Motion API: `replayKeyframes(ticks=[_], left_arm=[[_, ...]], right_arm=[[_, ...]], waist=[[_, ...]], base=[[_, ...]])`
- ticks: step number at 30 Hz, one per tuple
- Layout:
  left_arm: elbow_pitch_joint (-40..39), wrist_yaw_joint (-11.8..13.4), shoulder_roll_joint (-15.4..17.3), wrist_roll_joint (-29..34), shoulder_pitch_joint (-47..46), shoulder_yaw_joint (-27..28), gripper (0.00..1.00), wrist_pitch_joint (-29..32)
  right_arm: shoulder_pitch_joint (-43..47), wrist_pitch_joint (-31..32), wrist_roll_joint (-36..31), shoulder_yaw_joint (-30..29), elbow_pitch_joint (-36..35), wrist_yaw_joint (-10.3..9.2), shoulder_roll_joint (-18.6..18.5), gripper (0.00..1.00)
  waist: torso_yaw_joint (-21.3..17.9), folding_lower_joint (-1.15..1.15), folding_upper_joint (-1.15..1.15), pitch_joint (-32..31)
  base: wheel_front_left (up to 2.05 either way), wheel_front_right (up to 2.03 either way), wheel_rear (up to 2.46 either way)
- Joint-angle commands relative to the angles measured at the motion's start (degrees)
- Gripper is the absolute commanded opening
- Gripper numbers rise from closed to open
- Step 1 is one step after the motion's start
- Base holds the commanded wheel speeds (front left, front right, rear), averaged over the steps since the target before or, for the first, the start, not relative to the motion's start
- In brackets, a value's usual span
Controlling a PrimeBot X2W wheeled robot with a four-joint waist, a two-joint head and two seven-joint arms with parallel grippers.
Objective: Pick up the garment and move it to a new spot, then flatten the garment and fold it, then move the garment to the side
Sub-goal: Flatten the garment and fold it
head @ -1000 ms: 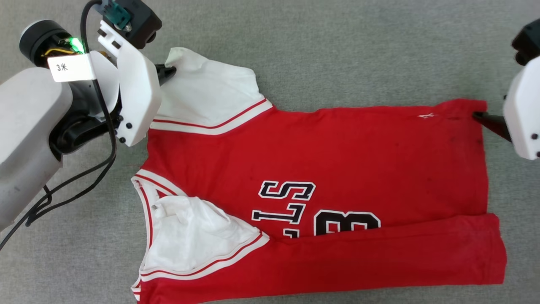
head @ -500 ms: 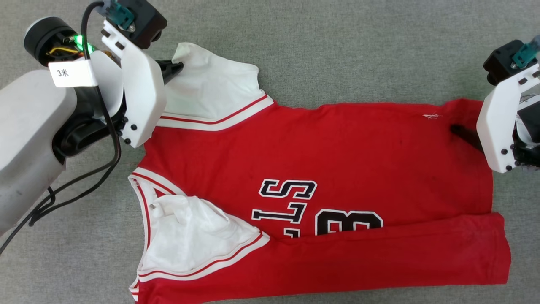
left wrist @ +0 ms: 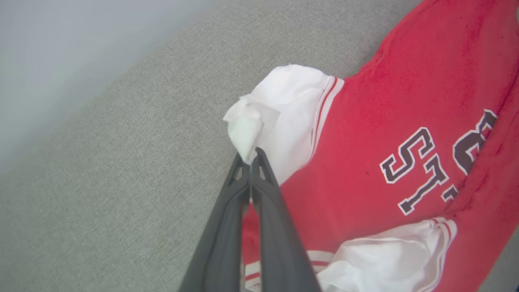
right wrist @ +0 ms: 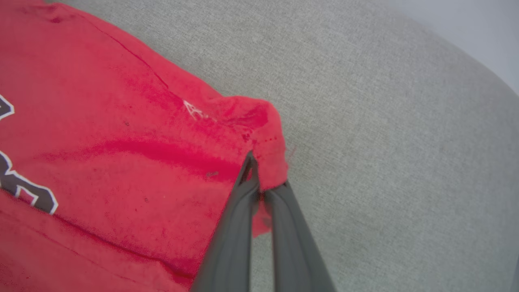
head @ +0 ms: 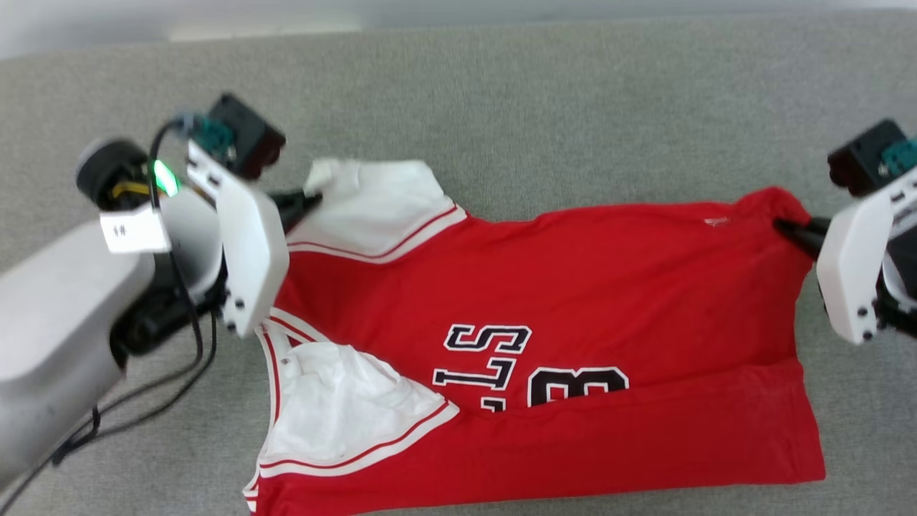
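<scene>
Red, thin jersey shirt with white sleeves [head: 587,279] lies on the grey fabric surface [head: 573,100], near edge folded over; left gripper [left wrist: 250,158] clamps a sleeve tip, right gripper [right wrist: 262,178] a hem corner; second fold and moving aside apparently remain.

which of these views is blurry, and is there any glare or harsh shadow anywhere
Head view: motion-smeared, worst around the left gripper and the green light nearby; garment lettering readable. Left wrist view: soft even light, no glare, pale far background defocused. Right wrist view: right gripper fingers soft, grey surface weave crisp.
</scene>
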Motion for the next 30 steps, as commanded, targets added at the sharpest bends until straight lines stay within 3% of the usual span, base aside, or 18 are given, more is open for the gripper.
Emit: replayKeyframes(ticks=[1, 9, 18, 22, 30], left_arm=[[-0.4, 0.3, 0.3, -0.3, 1.3, -0.2, 0.00, -0.4], [-6.8, 4.6, 4.7, -1.6, 11.1, -2.7, 0.00, -3.1], [-11.6, 8.5, 8.3, -4.4, 21.5, -5.6, 0.00, -5.1], [-11.6, 9.5, 8.2, -5.1, 25.1, -6.7, 0.00, -5.7], [-7.1, 9.1, 4.6, -5.6, 28.8, -7.7, 0.00, -6.0]], right_arm=[[0.9, -0.6, 0.3, 0.0, -0.3, -0.04, -0.4, 0.00], [11.8, -5.5, 0.6, -1.9, -4.3, -0.04, -3.5, 0.00], [25.0, -7.9, -0.4, -5.9, -7.3, -0.04, -2.0, 0.00], [29.2, -8.1, -1.4, -7.4, -6.7, -0.04, -0.3, 0.00], [32.6, -8.4, -2.9, -8.7, -2.2, -0.04, 4.5, 0.00]], waist=[[0.2, 0.00, 0.00, -1.9], [0.3, 0.00, 0.00, -6.6], [0.2, 0.00, 0.00, -8.9], [0.3, 0.00, 0.00, -8.7], [0.8, 0.00, 0.00, -7.4]], base=[[0.00, 0.00, 0.00], [0.00, 0.00, 0.00], [0.00, 0.00, 0.00], [0.00, 0.00, 0.00], [0.00, 0.00, 0.00]])
